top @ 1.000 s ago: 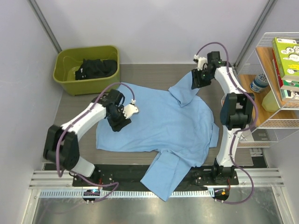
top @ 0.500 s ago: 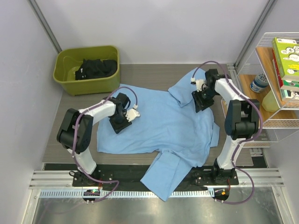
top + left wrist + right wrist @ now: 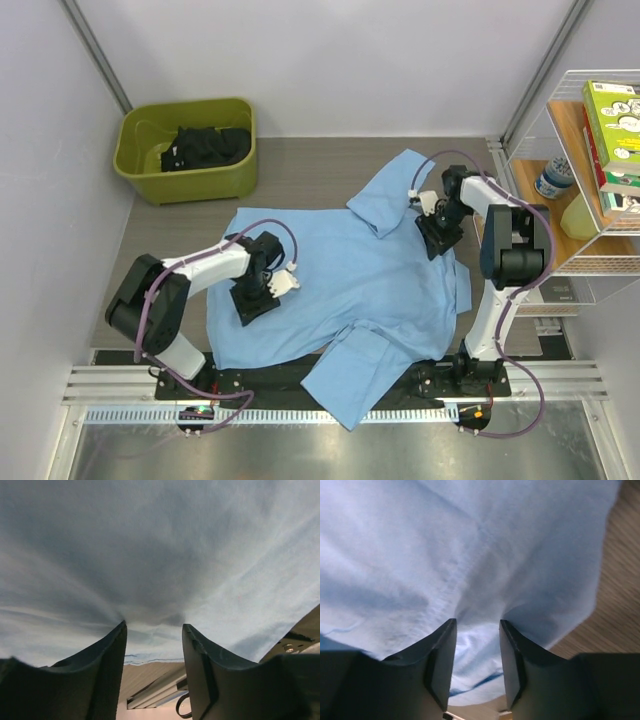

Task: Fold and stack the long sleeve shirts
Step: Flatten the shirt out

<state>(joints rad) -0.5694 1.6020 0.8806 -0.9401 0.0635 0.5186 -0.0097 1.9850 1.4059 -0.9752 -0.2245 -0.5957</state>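
One of the long sleeve shirts (image 3: 350,270), light blue, lies spread over the grey table. One sleeve (image 3: 345,385) hangs across the near rail. My left gripper (image 3: 252,303) presses on its left part, near the hem. In the left wrist view the gripper (image 3: 154,625) has cloth (image 3: 160,555) bunched at its tips, with creases running out from them. My right gripper (image 3: 437,243) sits on the shirt's right shoulder area, below a folded-over flap (image 3: 390,195). In the right wrist view the gripper (image 3: 477,621) has a fold of cloth (image 3: 475,645) filling the gap between the fingers.
A green bin (image 3: 140,160) holding dark clothes (image 3: 208,145) stands at the back left. A wire shelf (image 3: 590,265) with books and bottles rises at the right. The black base plate and metal rail (image 3: 320,410) run along the near edge.
Both grippers came toward the near edge and the shirt slid with them. The right gripper moved down from the back right corner, and the folded flap stayed about where it was.
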